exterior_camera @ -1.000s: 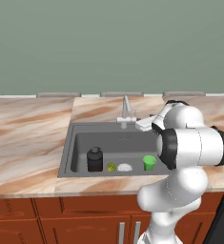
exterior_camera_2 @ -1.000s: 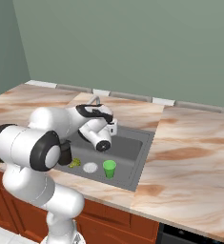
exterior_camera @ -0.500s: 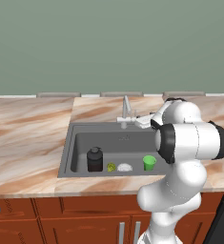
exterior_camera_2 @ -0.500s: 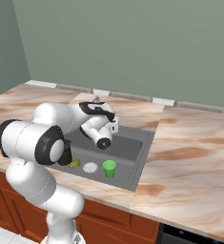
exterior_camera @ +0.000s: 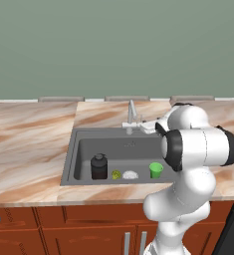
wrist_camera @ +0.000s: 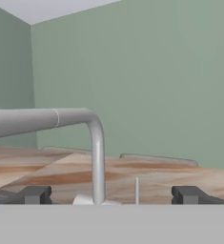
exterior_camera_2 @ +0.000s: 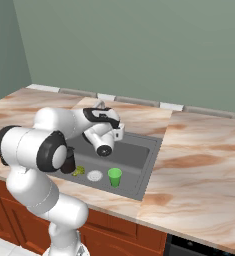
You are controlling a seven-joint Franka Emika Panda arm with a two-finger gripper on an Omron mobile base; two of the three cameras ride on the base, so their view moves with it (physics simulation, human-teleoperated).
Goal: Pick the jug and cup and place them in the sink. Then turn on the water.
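Silver faucet (wrist_camera: 96,157) before spread-open claw (wrist_camera: 111,194), jug (exterior_camera: 99,167), cup (exterior_camera: 156,170) in sink (exterior_camera: 71,158).

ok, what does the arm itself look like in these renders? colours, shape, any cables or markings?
The arm is glossy white, built of rounded, bulbous links with dark grey-black bands at the joints. No cables or markings are visible. The gripper ends in two small, dark, blocky finger tips, seen in the hand view.
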